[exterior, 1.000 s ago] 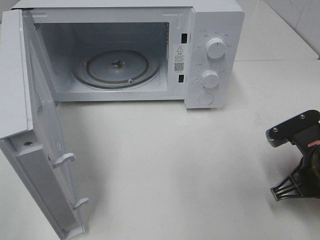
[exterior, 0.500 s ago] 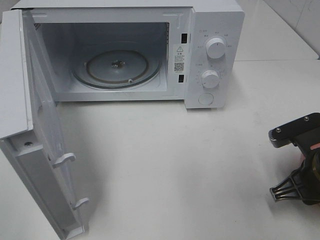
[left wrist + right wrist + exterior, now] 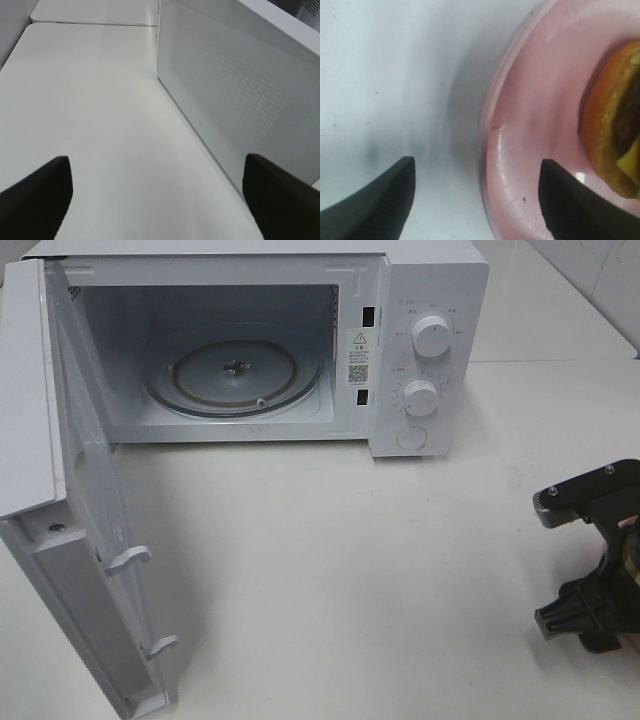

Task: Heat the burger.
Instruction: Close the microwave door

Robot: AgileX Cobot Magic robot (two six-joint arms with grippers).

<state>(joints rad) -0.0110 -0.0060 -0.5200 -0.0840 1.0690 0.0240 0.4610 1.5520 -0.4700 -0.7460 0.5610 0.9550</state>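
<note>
Fingers (image 3: 380,200) of the right gripper (image 3: 477,197) are being held spread, straddling the plate (image 3: 530,125) rim; the burger (image 3: 612,125) is lying just beyond one fingertip, ungripped. Left fingers (image 3: 35,197) are being held wide over the table (image 3: 90,100).

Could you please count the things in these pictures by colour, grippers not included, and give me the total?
White: 2, the white microwave oven with its door open and the white table.
Pink: 1, the round pink plate.
Golden-brown: 1, the burger with a golden-brown bun on that plate.
Clear: 1, the round glass turntable inside the oven.
Total: 5.
</note>
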